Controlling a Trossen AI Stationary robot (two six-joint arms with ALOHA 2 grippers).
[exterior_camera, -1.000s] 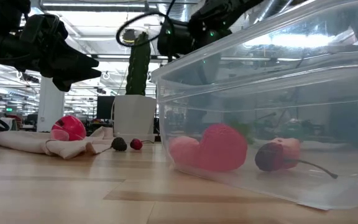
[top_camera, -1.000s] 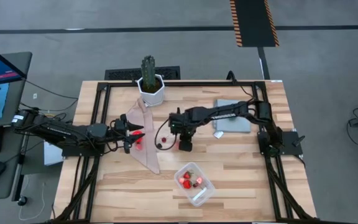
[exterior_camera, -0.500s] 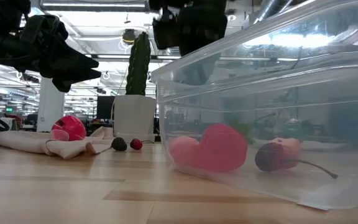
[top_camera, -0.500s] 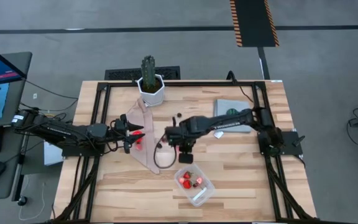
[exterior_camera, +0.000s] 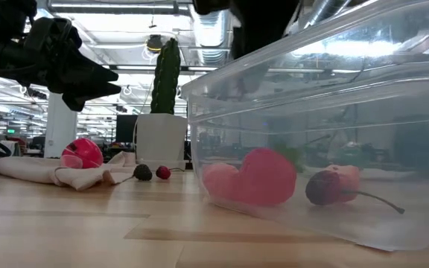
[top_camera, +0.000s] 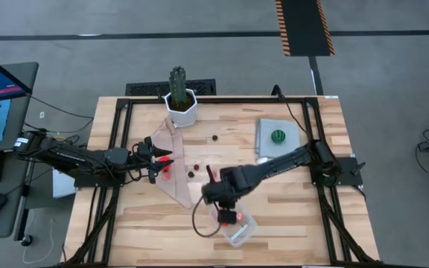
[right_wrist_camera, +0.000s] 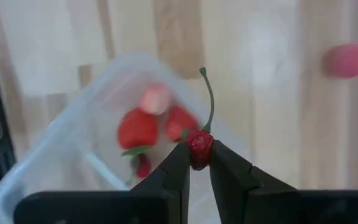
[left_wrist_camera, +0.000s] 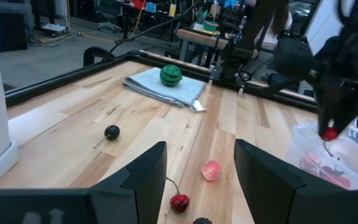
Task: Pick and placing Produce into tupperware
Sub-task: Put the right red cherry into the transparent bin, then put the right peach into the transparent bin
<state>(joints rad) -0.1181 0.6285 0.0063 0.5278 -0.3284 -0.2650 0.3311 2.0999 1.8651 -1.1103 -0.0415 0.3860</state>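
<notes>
My right gripper (top_camera: pixel 227 206) hangs over the clear tupperware (top_camera: pixel 234 223) near the table's near edge, shut on a small red cherry (right_wrist_camera: pixel 199 147). It also shows in the left wrist view (left_wrist_camera: pixel 329 133). Red strawberry pieces (right_wrist_camera: pixel 135 128) lie on the container floor (exterior_camera: pixel 255 179). My left gripper (left_wrist_camera: pixel 197 186) is open and waits above the beige cloth (top_camera: pixel 173 177) at the table's left. Loose on the wood lie a red cherry (left_wrist_camera: pixel 179 201), a pink piece (left_wrist_camera: pixel 211 170) and a dark berry (left_wrist_camera: pixel 111 132). The green striped ball (top_camera: pixel 278 136) rests on the grey mat. My right gripper pinches the red cherry's body (right_wrist_camera: pixel 199 149) between its two fingertips (right_wrist_camera: pixel 178 163), pointing down from above. The green stem (right_wrist_camera: pixel 210 99) sticks out past the fingers. The cherry is lifted clear, above the tupperware's open top.
A cactus in a white pot (top_camera: pixel 179 100) stands at the far edge. The grey mat (top_camera: pixel 267 138) lies at the far right. A pink-red ball (exterior_camera: pixel 82 152) sits on the cloth. A dark cable loop (top_camera: pixel 198 222) hangs beside the tupperware. Bare wood shows near left and right.
My right gripper has travelled from the table's middle, beside the cloth, toward the near edge and now hangs over the tupperware, carrying the cherry. Its arm no longer covers the grey mat and the green ball. My left gripper has kept still.
</notes>
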